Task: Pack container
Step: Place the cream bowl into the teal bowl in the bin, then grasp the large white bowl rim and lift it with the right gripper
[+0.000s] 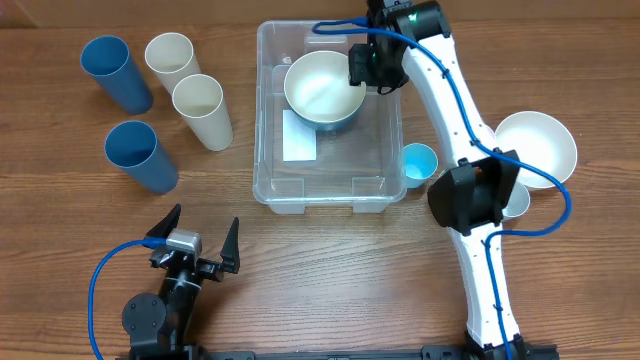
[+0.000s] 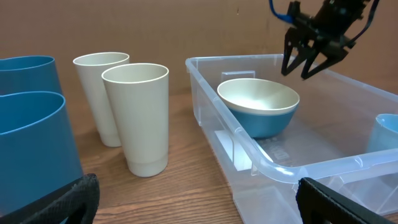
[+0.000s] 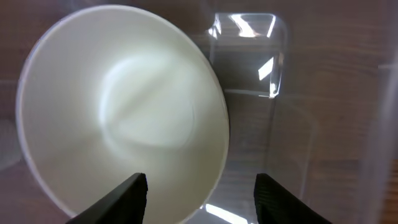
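Large clear rectangular plastic bin stands mid-table, containing a round blue bowl with white interior; right gripper hangs over the bowl's rim, fingers spread and empty; left gripper likewise spread, well apart.

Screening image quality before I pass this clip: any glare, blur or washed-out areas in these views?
Overhead: sharp and evenly lit, no strong glare. Left wrist: crisp, with a slight sheen on the container rim. Right wrist: bright glare patches on the container's clear corner; the bowl looks soft and washed out.
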Robot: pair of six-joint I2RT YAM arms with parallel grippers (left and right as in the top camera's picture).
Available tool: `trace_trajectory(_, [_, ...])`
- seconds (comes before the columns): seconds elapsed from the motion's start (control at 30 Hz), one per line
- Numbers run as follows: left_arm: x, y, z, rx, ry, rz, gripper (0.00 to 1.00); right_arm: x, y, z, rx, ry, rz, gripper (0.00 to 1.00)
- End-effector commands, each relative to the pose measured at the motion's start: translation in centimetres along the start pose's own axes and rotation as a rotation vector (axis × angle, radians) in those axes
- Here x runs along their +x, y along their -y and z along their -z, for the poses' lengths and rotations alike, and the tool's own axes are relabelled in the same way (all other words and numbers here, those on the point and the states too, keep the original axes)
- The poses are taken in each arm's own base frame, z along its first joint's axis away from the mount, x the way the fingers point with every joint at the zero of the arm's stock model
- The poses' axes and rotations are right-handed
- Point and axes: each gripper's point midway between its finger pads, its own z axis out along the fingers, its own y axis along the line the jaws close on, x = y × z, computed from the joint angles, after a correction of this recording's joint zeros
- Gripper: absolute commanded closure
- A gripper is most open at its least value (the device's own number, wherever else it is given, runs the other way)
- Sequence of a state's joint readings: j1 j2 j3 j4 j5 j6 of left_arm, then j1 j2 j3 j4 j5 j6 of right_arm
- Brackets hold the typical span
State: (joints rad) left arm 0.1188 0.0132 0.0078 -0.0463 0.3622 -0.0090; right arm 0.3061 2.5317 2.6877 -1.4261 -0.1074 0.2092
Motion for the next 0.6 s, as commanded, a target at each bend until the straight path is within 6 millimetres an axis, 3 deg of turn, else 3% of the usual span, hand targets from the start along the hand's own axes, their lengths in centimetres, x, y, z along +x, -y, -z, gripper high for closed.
trace_trajectory(0.0, [0.0, -0.2, 0.0, -0.008, 0.003, 0.013, 0.00, -2.9, 1.0, 12.3, -0.034, 0.228, -0.060, 0.35])
trace_trajectory(0.07, [0.0, -0.2, 0.0, -0.008, 0.003, 0.013, 0.00, -2.7, 3.8, 13.9, -0.012, 0.228, -0.155, 0.33])
trace_trajectory(0.1, [0.0, -0.2, 0.0, -0.008, 0.003, 0.013, 0.00, -2.2, 6.7, 14.6, 0.014, 0.210, -0.238, 0.30])
trace_trajectory(0.27, [0.0, -0.2, 0.0, -0.008, 0.003, 0.013, 0.00, 0.8, 17.1, 16.3, 0.105, 0.115, -0.478, 0.21])
trace_trajectory(0.33, [0.0, -0.2, 0.0, -0.008, 0.003, 0.013, 0.00, 1.1, 19.8, 17.0, 0.101, 0.127, -0.565, 0.19])
trace_trajectory(0.4, [0.0, -0.2, 0.0, -0.008, 0.003, 0.013, 0.00, 1.8, 22.9, 17.2, 0.122, 0.123, -0.637, 0.18])
trace_trajectory(0.43, [0.0, -0.2, 0.0, -0.008, 0.003, 0.013, 0.00, 2.7, 25.2, 17.1, 0.140, 0.103, -0.689, 0.18])
trace_trajectory(0.57, [0.0, -0.2, 0.0, -0.008, 0.003, 0.013, 0.00, 6.8, 31.4, 15.7, 0.191, -0.001, -0.845, 0.18])
